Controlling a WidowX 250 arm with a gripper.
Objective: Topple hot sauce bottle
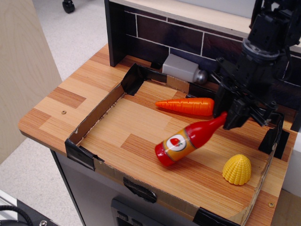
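Note:
The red hot sauce bottle (pixel 188 139) hangs tilted from my gripper, its base low over the wooden floor of the cardboard-walled tray (pixel 99 115). Its base points to the front left and its cap to the back right, its orange label with the white oval facing up. My black gripper (pixel 228 114) hangs at the cap end, its fingers (pixel 235 115) closed on the cap end. The jaws are closed on the bottle and hold it.
An orange toy carrot (pixel 184 106) lies just behind the bottle. A yellow ridged dome toy (pixel 236 169) sits at the front right of the tray. A grey block (pixel 182 68) stands against the dark brick back wall (pixel 155 33).

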